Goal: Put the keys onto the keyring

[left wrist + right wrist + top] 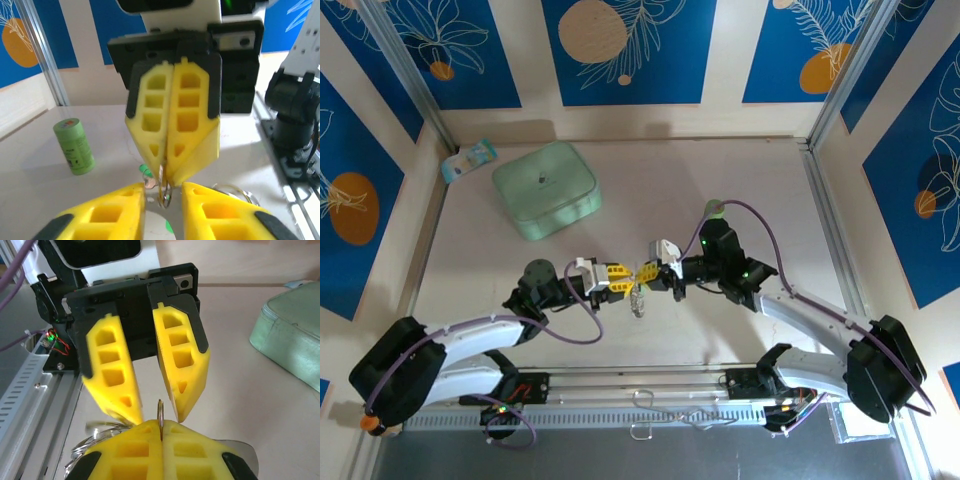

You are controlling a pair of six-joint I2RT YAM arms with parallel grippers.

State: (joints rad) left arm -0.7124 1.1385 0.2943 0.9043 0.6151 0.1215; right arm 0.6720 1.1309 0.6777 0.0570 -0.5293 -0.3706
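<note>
Pinching the keyring point(160, 410) above the desk point(710, 335), the right gripper point(161, 432) is clamped on it. Left gripper point(625, 276) faces it, jaws slightly apart, empty. Green keys point(145, 171) just below; threading unclear, probably mid-task.

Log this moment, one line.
left gripper: open | right gripper: shut on keyring | tips facing each other | keyring dangling below

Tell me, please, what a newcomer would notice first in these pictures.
Two yellow-fingered claws meet tip to tip over the middle of the pale table: the right claw is shut on a thin silvery metal ring, and the left claw stands open facing it. A mint-green square box sits farther back on the left.
</note>
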